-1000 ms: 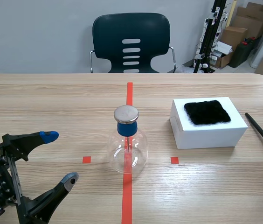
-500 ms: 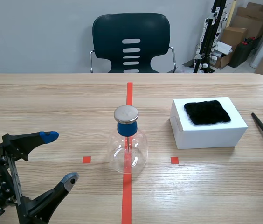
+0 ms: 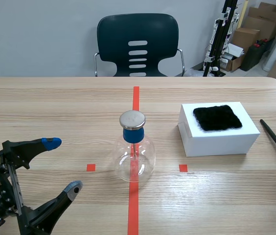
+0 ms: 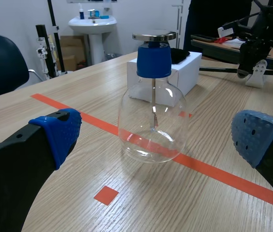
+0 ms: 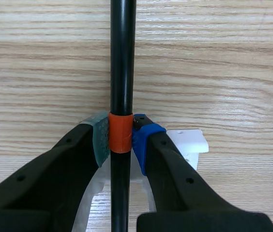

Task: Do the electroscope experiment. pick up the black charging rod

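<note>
Black charging rod (image 5: 122, 63): pinched at its orange band between the pads of the right gripper (image 5: 121, 139); I think the band marks the handle part.
Right gripper: pressed on the rod from both sides, above a white holder (image 5: 190, 141); whether the rod is lifted off it, I cannot tell.
Rod look: thin, straight, glossy black; near the table's right edge, beside the white box (image 3: 218, 137).
Left gripper (image 3: 63, 164): spread wide, holding nothing, apart from the glass electroscope (image 3: 134, 155).

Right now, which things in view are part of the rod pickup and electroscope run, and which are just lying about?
Job: black charging rod, clamped in the right gripper; electroscope flask; black fur pad on the white box.
Lying about: chair; cardboard boxes. The left gripper is open, holding nothing.
</note>
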Controlling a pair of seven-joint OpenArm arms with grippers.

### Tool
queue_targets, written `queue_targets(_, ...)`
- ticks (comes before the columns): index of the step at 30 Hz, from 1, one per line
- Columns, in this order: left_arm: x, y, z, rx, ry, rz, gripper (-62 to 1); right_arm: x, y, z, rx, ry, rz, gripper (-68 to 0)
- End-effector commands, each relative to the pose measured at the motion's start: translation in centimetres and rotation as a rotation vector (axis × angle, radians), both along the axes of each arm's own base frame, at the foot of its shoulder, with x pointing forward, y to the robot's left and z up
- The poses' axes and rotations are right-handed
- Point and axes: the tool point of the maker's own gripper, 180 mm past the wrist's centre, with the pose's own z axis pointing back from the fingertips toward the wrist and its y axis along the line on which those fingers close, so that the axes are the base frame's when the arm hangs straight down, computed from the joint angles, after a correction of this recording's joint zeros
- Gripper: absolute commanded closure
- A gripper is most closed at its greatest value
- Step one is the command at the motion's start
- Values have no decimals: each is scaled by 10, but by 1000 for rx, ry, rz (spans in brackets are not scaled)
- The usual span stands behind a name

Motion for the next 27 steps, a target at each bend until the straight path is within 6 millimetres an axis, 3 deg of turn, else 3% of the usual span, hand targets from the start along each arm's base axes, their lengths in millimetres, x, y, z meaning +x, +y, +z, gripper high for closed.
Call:
queue_targets(1,1,1,7,-25,-16,5,-623,15,-9,19,-31,-46,19,-4)
queue_targets(14,1,0,6,-23,-15,2,-623,20,-17,51,-41,-91,45,-4)
queue_targets(20,2,-1,0,8,6,2,-623,21,-22,85,-77,-155,73,-4)
queue_targets(27,2,-1,-1,14,9,3,-623,25,-15,137,-157,-307,148,-4)
